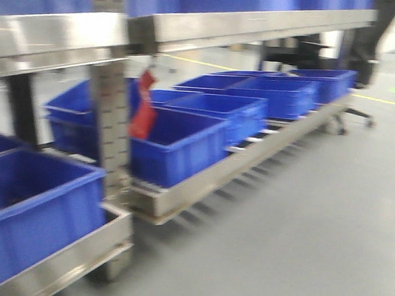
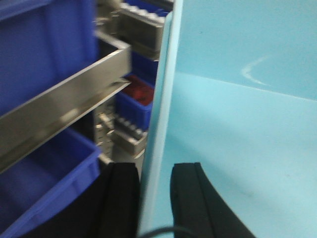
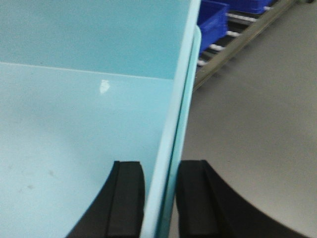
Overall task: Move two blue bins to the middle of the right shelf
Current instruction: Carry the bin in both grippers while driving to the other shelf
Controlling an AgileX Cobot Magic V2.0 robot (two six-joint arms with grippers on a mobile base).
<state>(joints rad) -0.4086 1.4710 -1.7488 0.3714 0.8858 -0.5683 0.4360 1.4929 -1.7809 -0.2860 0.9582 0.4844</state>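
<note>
GRIP: left gripper (image 2: 155, 173) and right gripper (image 3: 160, 171) each clenched on a side wall of the pale blue bins (image 2: 237, 148), seemingly nested, held off the shelf | RISK: left wall just beside steel shelf rail (image 2: 64, 109); could snag and twist loose | CONTENTS: pale bins empty inside; one dark-blue rack bin holds red items.

Pale cyan bins (image 3: 74, 124): two, rims nested. Dark-blue bins (image 1: 184, 144): at least seven on the low rack level (image 1: 202, 182), too blurred for a firm count. Red tag (image 1: 143, 114): one. Office chair (image 1: 355, 117): one. Left gripper (image 2: 153, 198), right gripper (image 3: 161, 198): two black fingers (image 3: 126, 198) each
</note>
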